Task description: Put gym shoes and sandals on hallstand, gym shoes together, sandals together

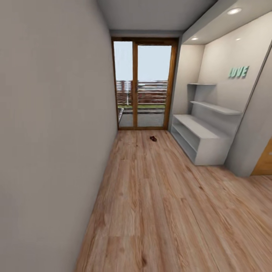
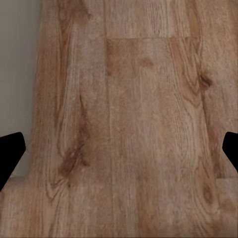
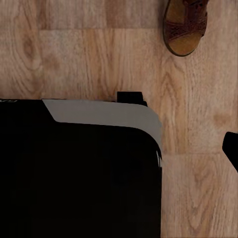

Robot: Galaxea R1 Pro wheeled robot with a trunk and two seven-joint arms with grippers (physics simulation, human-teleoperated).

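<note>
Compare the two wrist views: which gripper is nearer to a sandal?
Right. Its wrist view has a sandal lying on the floor just beyond the robot's dark base. The left wrist view has bare planks with no sandal.

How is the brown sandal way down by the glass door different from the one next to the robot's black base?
The far sandal lies near the glass door and the hallstand; the near sandal lies beside the robot's base. The far sandal shows whole but as a small dark shape; the near sandal is cut off by the picture's edge, yet shows its tan sole and straps. Both are reddish-brown and on the corridor floor.
</note>
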